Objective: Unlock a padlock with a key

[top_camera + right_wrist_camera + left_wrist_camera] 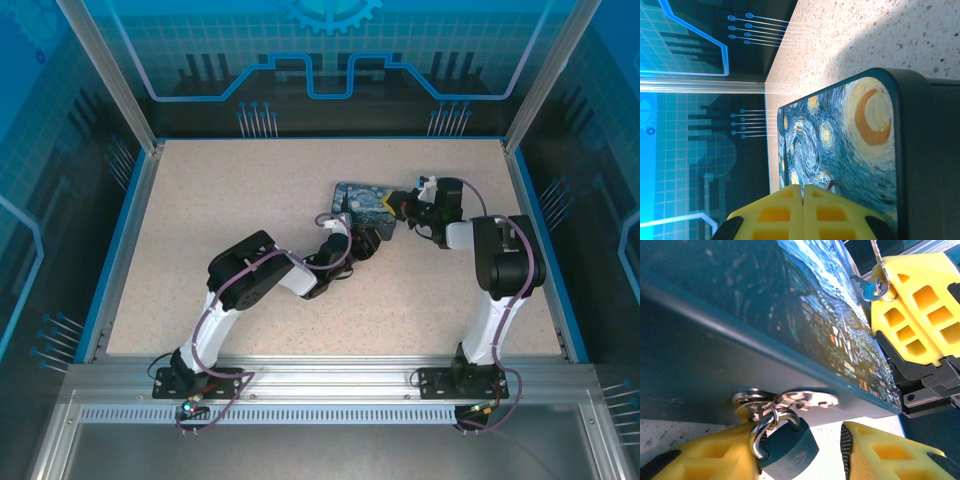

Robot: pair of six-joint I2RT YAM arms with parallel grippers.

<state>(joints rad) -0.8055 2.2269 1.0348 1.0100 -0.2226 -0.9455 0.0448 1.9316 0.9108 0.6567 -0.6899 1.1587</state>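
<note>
Left gripper [822, 452] jaws wide apart, straddling the padlock [788, 454], which hangs from the hasp [790, 401] of the Starry-Night box [830, 325]. Right gripper [803, 188] jaws pressed together, pinching the key [866, 286] just over the box lid.

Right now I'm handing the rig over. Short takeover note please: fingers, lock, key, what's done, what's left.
Left gripper: open, fingers on either side of the padlock, which seems to lean on one of them.
Padlock: hangs by its shackle from the metal hasp on the edge of the box. The shackle looks shut.
Right gripper: fingers shut on the key, held over the box lid, well apart from the padlock.
Done: key picked up, padlock bracketed.
Left: grip the lock body, bring the key to the keyhole, insert, turn, free the shackle.
</note>
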